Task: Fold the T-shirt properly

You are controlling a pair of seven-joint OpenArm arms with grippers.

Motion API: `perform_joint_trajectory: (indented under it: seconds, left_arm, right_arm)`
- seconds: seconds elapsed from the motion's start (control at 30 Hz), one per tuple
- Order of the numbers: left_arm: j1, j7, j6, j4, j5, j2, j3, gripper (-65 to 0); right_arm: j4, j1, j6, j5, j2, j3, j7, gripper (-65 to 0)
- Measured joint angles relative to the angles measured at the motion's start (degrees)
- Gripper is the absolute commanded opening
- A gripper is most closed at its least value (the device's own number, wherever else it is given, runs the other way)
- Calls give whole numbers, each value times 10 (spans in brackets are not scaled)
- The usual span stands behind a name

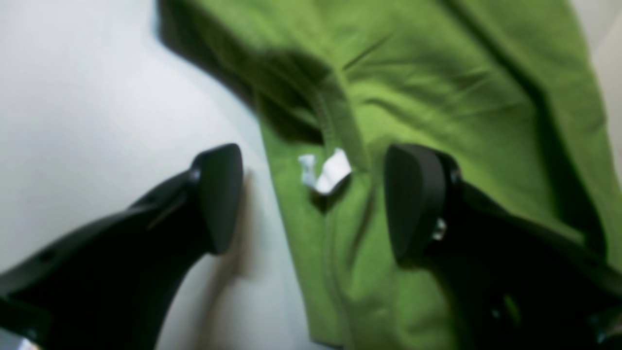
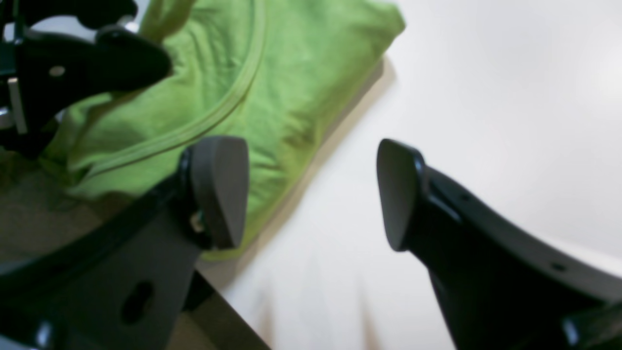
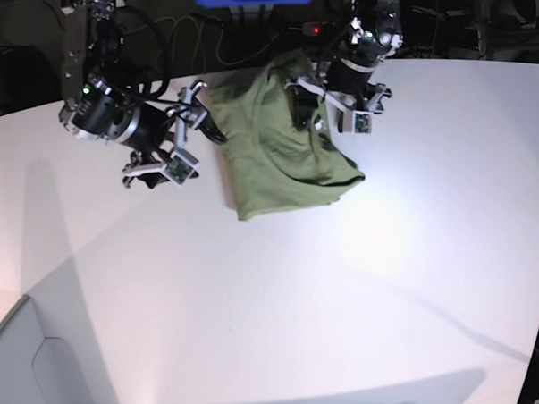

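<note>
Lying rumpled on your white table (image 3: pixel 362 278), the green T-shirt (image 3: pixel 281 157) is partly folded; left gripper (image 1: pixel 313 199) and right gripper (image 2: pixel 313 194) both gape, holding nothing.

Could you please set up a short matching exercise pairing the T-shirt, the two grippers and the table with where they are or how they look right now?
Things:
1. T-shirt
2. left gripper
3. right gripper
4. table

Descriptions:
A. white, with a bright patch of glare
B. open, one finger over green cloth, the white label between the jaws
C. green, wrinkled, lying at the far side of the table
D. open, over bare table beside the cloth's edge

Pairs: 1-C, 2-B, 3-D, 4-A
</note>
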State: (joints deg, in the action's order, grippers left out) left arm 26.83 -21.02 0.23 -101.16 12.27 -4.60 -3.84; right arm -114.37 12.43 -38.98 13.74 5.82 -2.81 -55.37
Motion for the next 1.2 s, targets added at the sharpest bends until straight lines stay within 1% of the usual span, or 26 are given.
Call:
perform_joint_trajectory:
  seconds: [0.1, 0.13, 0.27, 0.37, 0.43, 0.47, 0.53, 0.67, 0.7, 0.77, 0.8, 0.87, 0.97, 1.1, 1.2]
  left_arm:
    - [-4, 5, -1, 15, 0, 0, 0, -212]
    - [-7, 16, -1, 21, 0, 0, 0, -212]
    - [-15, 17, -3, 31, 0, 1, 0, -212]
    - [-17, 16, -3, 33, 0, 0, 0, -212]
    - [-17, 15, -3, 33, 0, -2, 0, -213]
    - [-17, 15, -4, 33, 0, -2, 2, -213]
    - [-17, 15, -5, 33, 0, -2, 2, -213]
    - [-14, 17, -5, 33, 0, -2, 3, -213]
    - [-14, 17, -5, 33, 0, -2, 3, -213]
    - [-14, 17, -5, 33, 0, -2, 4, -213]
    - [-14, 17, -5, 32, 0, -2, 4, -213]
    - [-14, 14, -5, 30, 0, -2, 4, -212]
    - [-9, -3, 1, 12, -1, -2, 4, -208]
    - [12, -2, 8, -45, 0, -3, 7, -208]
    - [32, -3, 3, -86, 2, -3, 6, -208]
  right_arm:
    - [0, -3, 0, 0, -15, 0, 0, -253]
    - [0, -8, 0, 1, -16, 2, -1, -254]
    - [0, -24, 0, 0, -18, 2, 0, -254]
    - [21, -40, 0, 3, -20, 2, 5, -255]
    - [55, -56, 0, -1, -24, 2, 0, -280]
    - [71, -61, 0, -3, -28, 0, 1, -312]
    - [99, -70, 0, 3, -36, 0, 3, -410]
    - [160, -99, 0, 1, -56, 1, 1, -645]
    - [169, -107, 0, 0, -57, 2, 2, -650]
    - [192, -120, 0, -1, -56, 9, 6, -640]
    - [205, -124, 0, -1, -56, 16, 7, -648]
    - [231, -129, 0, -1, -57, 27, 26, -650]
    - [273, -129, 0, 0, -57, 31, 62, -650]
    - [314, -129, 0, 0, -56, 30, 97, -650]
    - [311, -129, 0, -1, -43, 28, 114, -650]
